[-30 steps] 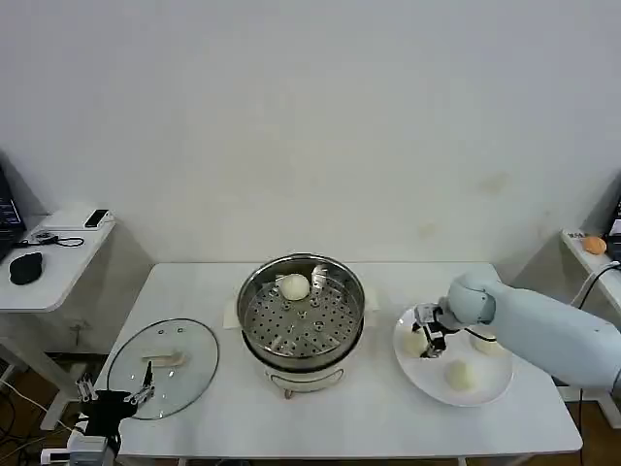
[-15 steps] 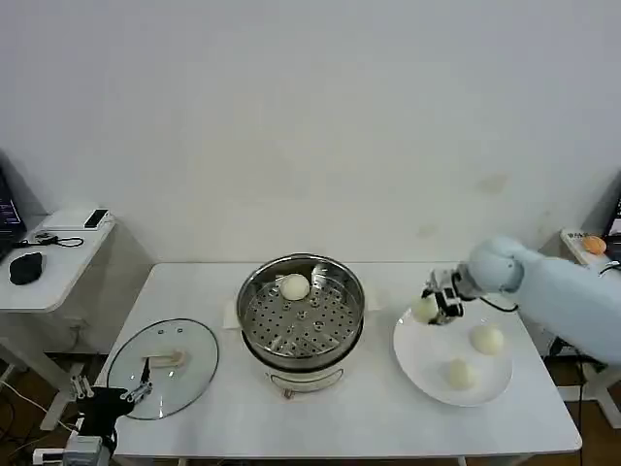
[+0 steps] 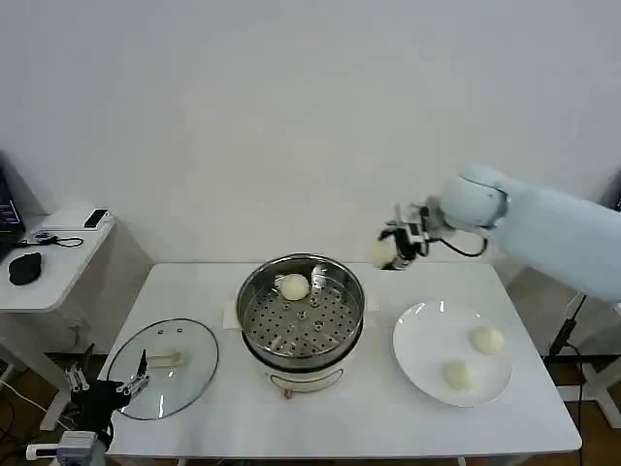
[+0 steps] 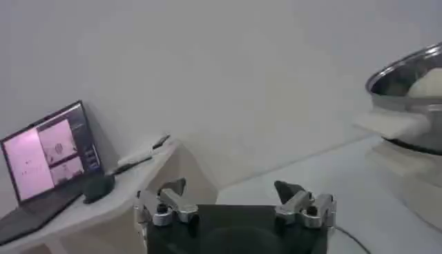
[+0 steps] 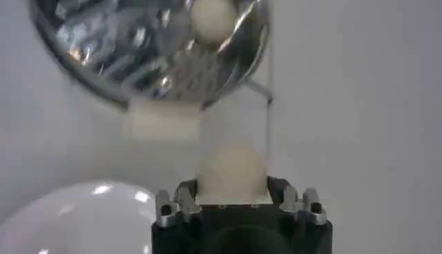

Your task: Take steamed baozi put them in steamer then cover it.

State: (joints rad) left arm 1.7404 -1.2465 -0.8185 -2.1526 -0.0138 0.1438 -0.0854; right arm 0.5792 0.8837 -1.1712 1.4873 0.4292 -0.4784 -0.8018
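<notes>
While your right gripper (image 3: 393, 249) is raised above the tabletop's (image 3: 369, 408) far edge, between steamer (image 3: 302, 309) and plate (image 3: 427, 364), it's clenched on one baozi (image 3: 380, 253); the wrist cam shows that bun (image 5: 231, 169) pinched between the jaws. Another baozi (image 3: 294, 286) lies in the steamer at its far side, w/ two more (image 3: 487, 339) (image 3: 459, 374) on the plate near the right edge. The cover (image 3: 162, 367) lies flat at the front-left corner. Your left gripper (image 4: 235, 207) hangs released just off that corner.
</notes>
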